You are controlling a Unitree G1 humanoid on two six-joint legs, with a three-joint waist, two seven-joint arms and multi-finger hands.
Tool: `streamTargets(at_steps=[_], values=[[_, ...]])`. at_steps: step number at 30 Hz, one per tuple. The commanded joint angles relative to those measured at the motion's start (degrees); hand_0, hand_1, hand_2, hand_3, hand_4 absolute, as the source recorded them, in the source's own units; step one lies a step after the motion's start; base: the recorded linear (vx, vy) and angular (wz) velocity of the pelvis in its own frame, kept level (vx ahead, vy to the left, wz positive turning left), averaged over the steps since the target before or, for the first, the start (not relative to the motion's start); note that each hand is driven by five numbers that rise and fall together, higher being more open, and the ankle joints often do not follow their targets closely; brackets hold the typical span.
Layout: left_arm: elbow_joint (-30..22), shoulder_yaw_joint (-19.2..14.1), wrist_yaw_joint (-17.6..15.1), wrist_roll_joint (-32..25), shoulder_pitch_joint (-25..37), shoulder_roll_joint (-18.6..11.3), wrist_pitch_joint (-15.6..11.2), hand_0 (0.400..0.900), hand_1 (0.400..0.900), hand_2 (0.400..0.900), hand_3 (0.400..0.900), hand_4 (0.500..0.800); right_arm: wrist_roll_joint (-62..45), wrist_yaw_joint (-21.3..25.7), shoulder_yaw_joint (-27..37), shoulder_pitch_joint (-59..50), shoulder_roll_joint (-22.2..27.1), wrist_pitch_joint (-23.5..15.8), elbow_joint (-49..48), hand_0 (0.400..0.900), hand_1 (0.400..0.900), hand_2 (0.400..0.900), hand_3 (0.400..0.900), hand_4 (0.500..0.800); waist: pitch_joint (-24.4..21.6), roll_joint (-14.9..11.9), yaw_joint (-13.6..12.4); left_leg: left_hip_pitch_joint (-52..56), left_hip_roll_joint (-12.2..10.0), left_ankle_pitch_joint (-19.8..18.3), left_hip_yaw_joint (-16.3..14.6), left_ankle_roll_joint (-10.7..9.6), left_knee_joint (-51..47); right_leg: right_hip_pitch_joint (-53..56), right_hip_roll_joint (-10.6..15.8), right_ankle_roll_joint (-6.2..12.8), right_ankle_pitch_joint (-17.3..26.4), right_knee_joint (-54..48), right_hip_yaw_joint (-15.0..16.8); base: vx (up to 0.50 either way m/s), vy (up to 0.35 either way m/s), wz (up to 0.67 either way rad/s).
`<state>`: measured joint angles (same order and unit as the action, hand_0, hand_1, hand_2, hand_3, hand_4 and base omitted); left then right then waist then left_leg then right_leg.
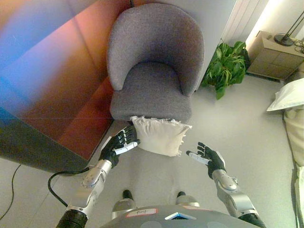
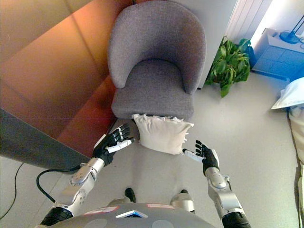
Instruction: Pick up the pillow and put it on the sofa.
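Pale grey floor (image 1: 247,142) underfoot, smooth and matte, with a reddish wood-toned wall panel (image 1: 61,85) beyond the left hand.

Between the two hands: cream pillow (image 1: 159,136), soft and rumpled, roughly rectangular with frilled, crinkled edges, standing on the floor. Long axis running side to side, from the left hand toward the right; broad face turned toward the camera, top edge leaning against the front of the seat above it.

Left hand (image 1: 118,145) at the pillow's left edge, dark fingers straight and spread, dark-tipped white thumb touching or nearly touching the fabric; not curled round it. Right hand (image 1: 207,158) just off the pillow's lower right corner, fingers likewise straight and relaxed, the white thumb's dark tip pointing at the corner; contact there cannot be told.

Directly beyond the pillow, ahead of both hands: grey armchair (image 1: 154,61), woven upholstery, rounded tub-shaped back curving round a flat cushioned seat, its front edge above the pillow's top.

Further out, ahead and to the outside of the right hand: leafy green potted plant (image 1: 228,66) against a white wall, then a light wooden cabinet (image 1: 275,54) with a dark lamp base (image 1: 285,39) on top. Far beyond the right hand, at the view's edge, white bedding (image 1: 289,95).
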<state>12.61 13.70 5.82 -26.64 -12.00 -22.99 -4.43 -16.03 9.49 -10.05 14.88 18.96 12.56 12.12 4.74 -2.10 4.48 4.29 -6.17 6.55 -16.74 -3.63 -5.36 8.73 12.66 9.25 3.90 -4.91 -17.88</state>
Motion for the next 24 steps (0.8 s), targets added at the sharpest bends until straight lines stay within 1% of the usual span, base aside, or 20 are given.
streamTargets(at_steps=[1,2,4,9,24], values=[[-5.3,-3.8,1.4,0.7,3.8,-0.7,-4.1,0.900,0.900,0.900,0.900,0.800,1.7,0.0,1.5,-3.5,1.0,-2.5,-5.8,0.900,0.900,0.900,0.900,0.800,-0.7,0.3,-1.6,6.1,-1.2,-7.9,-0.5,0.1,0.4,-2.2,-2.2,-0.08,1.6,-0.1,-0.3,0.00,0.000,0.00],[-5.2,-3.7,2.4,0.8,3.9,-0.7,-4.5,0.900,0.900,0.900,0.900,0.800,1.6,-0.1,1.4,-3.5,1.0,-2.3,-5.9,0.900,0.900,0.900,0.900,0.800,-0.8,0.2,-1.6,6.1,-1.1,-7.8,-0.5,0.1,0.4,-2.2,-2.2,-0.07,1.6,-0.1,-0.3,0.00,0.000,0.00],[-5.8,-3.4,2.5,1.6,3.7,-0.8,-4.4,0.900,0.900,0.900,0.900,0.800,1.5,-0.2,1.4,-3.3,1.3,-2.2,-6.1,0.900,0.900,0.900,0.900,0.800,-0.9,0.3,-1.6,6.0,-1.2,-7.8,-0.5,0.1,0.4,-2.2,-2.3,-0.10,1.6,-0.1,-0.3,0.00,0.000,0.00],[-5.7,-3.3,1.6,1.5,3.4,-1.1,-5.1,0.900,0.900,0.900,0.900,0.800,1.4,-0.2,1.2,-3.5,1.3,-2.1,-6.2,0.900,0.900,0.900,0.900,0.800,-0.9,0.4,-1.7,6.0,-1.1,-7.8,-0.6,0.2,0.4,-2.1,-2.4,-0.22,1.4,-0.1,-0.2,0.00,0.000,0.00],[-6.4,-3.9,0.4,1.3,2.8,-0.9,-5.8,0.900,0.900,0.900,0.900,0.800,1.5,-0.1,0.9,-3.2,1.2,-2.6,-6.3,0.900,0.900,0.900,0.900,0.800,-1.0,0.5,-1.8,6.3,-1.4,-7.5,-1.0,0.1,0.4,-1.5,-2.9,-0.76,0.7,-0.1,0.2,0.01,-0.012,-0.02]])
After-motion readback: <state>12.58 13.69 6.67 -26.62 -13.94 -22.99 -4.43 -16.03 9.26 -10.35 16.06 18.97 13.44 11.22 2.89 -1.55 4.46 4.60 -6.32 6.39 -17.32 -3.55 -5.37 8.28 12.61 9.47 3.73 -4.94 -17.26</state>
